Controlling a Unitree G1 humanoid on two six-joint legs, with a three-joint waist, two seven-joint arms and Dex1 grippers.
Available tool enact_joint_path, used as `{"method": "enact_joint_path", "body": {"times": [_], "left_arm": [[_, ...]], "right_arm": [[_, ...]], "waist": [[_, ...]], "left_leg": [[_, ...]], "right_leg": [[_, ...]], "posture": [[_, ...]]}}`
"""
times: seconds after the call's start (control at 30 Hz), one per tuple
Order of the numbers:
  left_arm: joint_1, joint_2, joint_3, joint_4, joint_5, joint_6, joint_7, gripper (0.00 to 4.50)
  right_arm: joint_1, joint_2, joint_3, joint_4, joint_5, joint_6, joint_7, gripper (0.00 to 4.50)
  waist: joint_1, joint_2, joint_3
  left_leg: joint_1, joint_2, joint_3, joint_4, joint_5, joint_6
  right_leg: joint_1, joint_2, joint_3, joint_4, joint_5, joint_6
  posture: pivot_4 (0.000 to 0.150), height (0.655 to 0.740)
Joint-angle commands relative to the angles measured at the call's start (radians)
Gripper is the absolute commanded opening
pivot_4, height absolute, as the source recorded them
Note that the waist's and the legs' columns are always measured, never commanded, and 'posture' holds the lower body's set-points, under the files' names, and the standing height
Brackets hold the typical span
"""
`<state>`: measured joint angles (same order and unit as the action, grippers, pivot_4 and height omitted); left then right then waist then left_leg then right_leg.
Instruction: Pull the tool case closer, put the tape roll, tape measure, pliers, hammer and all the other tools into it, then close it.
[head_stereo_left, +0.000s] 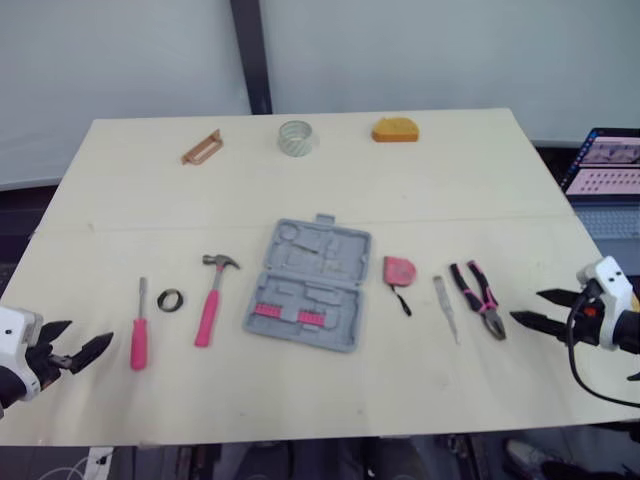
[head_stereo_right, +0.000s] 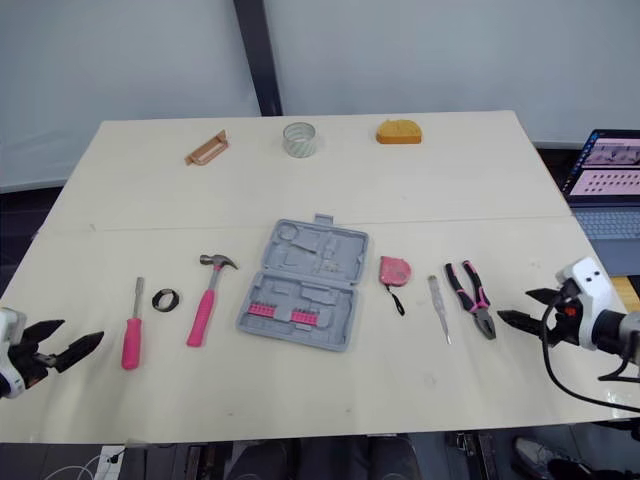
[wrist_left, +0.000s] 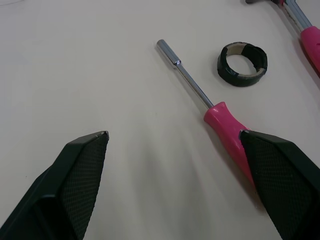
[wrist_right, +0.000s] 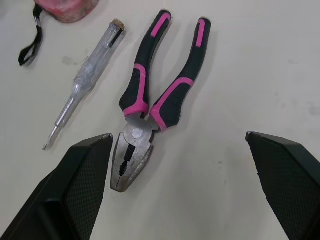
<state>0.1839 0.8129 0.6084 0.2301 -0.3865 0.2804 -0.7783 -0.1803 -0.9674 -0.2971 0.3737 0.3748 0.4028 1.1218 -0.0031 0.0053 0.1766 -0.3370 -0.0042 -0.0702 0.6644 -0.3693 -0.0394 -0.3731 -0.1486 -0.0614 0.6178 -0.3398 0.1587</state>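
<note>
Tool case (head_stereo_left: 308, 286) mid-table | right end effector (head_stereo_left: 527, 305) spread, near pliers (head_stereo_left: 480, 296)

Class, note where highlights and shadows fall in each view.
Left wrist view: bright glint on the screwdriver shaft, faint shadow beside its handle. Right wrist view: soft shadow hugging the pliers. Left eye view: table evenly lit, laptop screen glowing.

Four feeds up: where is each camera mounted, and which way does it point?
Left eye view: head, facing forward and down over the table, tool case central, left gripper and right gripper at near corners.
Right eye view: head's other eye, same scene.
Left wrist view: left wrist, along its open fingers toward the screwdriver and black tape roll.
Right wrist view: right wrist, along its fingers toward the pliers.
Shared: screwdriver shows from head and left wrist.
</note>
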Motion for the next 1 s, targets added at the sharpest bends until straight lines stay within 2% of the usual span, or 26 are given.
{"method": "enact_joint_path", "body": {"times": [0.03, 0.1, 0.13, 0.2, 0.37, 0.43, 0.47, 0.67, 1.0], "left_arm": [[-0.050, 0.032, 0.006, -0.101, -0.039, 0.043, -0.006, 4.49], [-0.080, 0.031, -0.031, -0.139, -0.033, 0.057, -0.014, 3.97], [-0.108, 0.030, -0.069, -0.161, -0.026, 0.068, -0.017, 3.66], [-0.167, 0.023, -0.138, -0.179, -0.016, 0.081, -0.024, 2.68], [-0.345, -0.019, -0.343, -0.212, 0.010, 0.143, -0.031, 0.14], [-0.400, -0.039, -0.406, -0.199, 0.031, 0.150, -0.032, 0.00], [-0.420, -0.046, -0.430, -0.191, 0.041, 0.152, -0.032, 0.00], [-0.552, -0.131, -0.566, -0.066, 0.118, 0.111, -0.036, 0.00], [-0.697, -0.216, -0.643, 0.164, 0.224, -0.008, -0.018, 0.00]], "right_arm": [[0.007, 0.016, -0.045, -0.186, 0.098, 0.122, -0.019, 4.50], [0.005, 0.045, -0.037, -0.260, 0.119, 0.151, -0.043, 4.50], [-0.004, 0.069, -0.021, -0.317, 0.131, 0.181, -0.072, 4.26], [-0.015, 0.114, 0.024, -0.434, 0.145, 0.234, -0.120, 3.67], [-0.068, 0.218, 0.195, -0.566, 0.066, 0.272, -0.249, 1.16], [-0.092, 0.252, 0.242, -0.582, 0.046, 0.280, -0.282, 0.11], [-0.101, 0.268, 0.258, -0.588, 0.040, 0.287, -0.297, 0.04], [-0.159, 0.366, 0.386, -0.528, -0.065, 0.266, -0.393, 0.04], [-0.198, 0.443, 0.447, -0.386, -0.157, 0.212, -0.426, 0.04]], "waist": [[0.002, 0.000, 0.000], [0.003, 0.000, 0.000], [0.003, 0.000, 0.000], [0.003, 0.000, 0.000], [0.002, 0.000, 0.000], [0.002, 0.000, 0.000], [0.001, 0.000, 0.000], [-0.003, -0.001, 0.000], [-0.004, -0.001, 0.000]], "left_leg": [[0.000, 0.000, 0.000, 0.001, 0.000, 0.000], [0.000, 0.000, 0.000, 0.001, 0.000, 0.000], [0.000, 0.000, -0.001, 0.001, 0.000, 0.000], [0.000, 0.000, -0.001, 0.001, 0.000, 0.000], [-0.001, 0.000, 0.000, 0.001, 0.000, 0.000], [-0.001, -0.001, 0.000, 0.002, 0.000, 0.000], [-0.001, -0.001, -0.001, 0.002, 0.000, 0.000], [-0.002, -0.001, 0.000, 0.002, 0.000, 0.000], [-0.002, -0.001, 0.000, 0.003, 0.000, 0.000]], "right_leg": [[0.000, 0.000, 0.000, 0.000, 0.000, 0.000], [0.000, 0.000, 0.000, 0.001, 0.000, 0.000], [0.000, 0.000, 0.000, 0.001, 0.000, 0.000], [0.000, 0.000, 0.000, 0.001, 0.000, 0.000], [-0.002, 0.000, 0.000, 0.002, 0.000, 0.000], [-0.002, 0.000, 0.000, 0.003, 0.000, 0.000], [-0.002, 0.000, 0.000, 0.003, 0.000, 0.000], [-0.003, 0.000, -0.002, 0.004, 0.000, 0.000], [-0.004, 0.000, -0.003, 0.005, 0.000, 0.000]], "posture": [[0.150, 0.7400], [0.150, 0.7400], [0.150, 0.7400], [0.150, 0.7400], [0.150, 0.7400], [0.150, 0.7400], [0.150, 0.7400], [0.150, 0.7400], [0.150, 0.7400]]}}
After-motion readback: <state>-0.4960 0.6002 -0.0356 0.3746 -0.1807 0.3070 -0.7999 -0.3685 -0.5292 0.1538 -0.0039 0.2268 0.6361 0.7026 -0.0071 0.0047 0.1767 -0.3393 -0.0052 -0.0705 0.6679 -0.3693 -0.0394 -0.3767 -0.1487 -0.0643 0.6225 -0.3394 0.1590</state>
